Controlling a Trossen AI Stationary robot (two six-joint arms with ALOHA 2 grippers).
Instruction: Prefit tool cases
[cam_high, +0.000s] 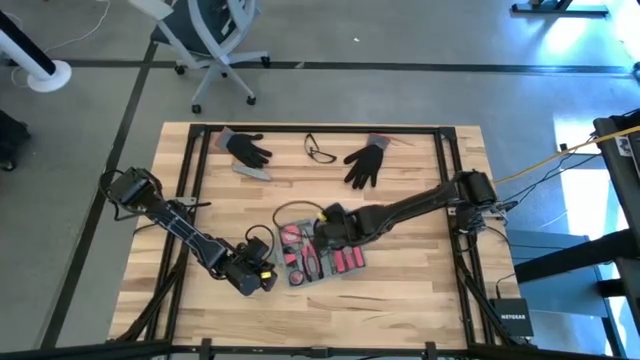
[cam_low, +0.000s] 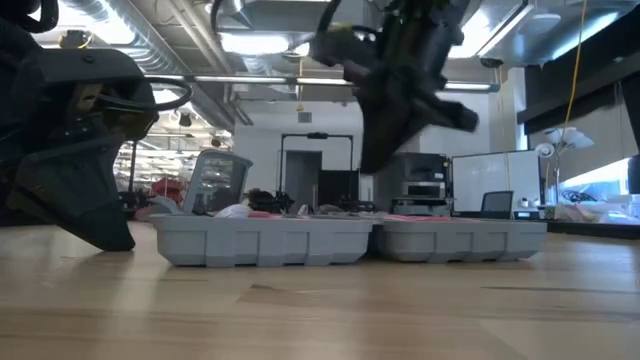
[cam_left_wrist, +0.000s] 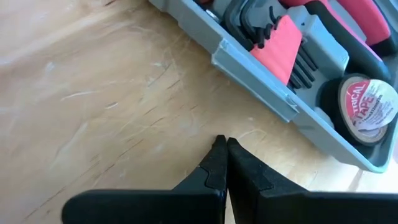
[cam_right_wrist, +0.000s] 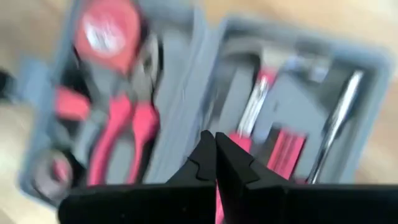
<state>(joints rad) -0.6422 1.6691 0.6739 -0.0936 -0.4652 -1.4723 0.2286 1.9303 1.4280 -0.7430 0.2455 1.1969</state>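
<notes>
Tool case (cam_high: 322, 257) open flat, long axis across the table; left end effector (cam_high: 262, 281) and right end effector (cam_high: 322, 238) clenched empty.

A robotics lab or workshop. Bare ducts (cam_low: 100, 15) run overhead; monitors (cam_low: 490, 180) and an office chair (cam_high: 215, 35) stand around.

Wooden table (cam_high: 420, 290): open tool case (cam_high: 322, 258), gloves (cam_high: 246, 148), glasses (cam_high: 320, 150).

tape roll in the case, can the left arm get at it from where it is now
Probably yes. The tape roll sits uncovered in the open case, near the wall facing the left gripper. That gripper is shut, beside the case with only bare table between; it must open first.
</notes>
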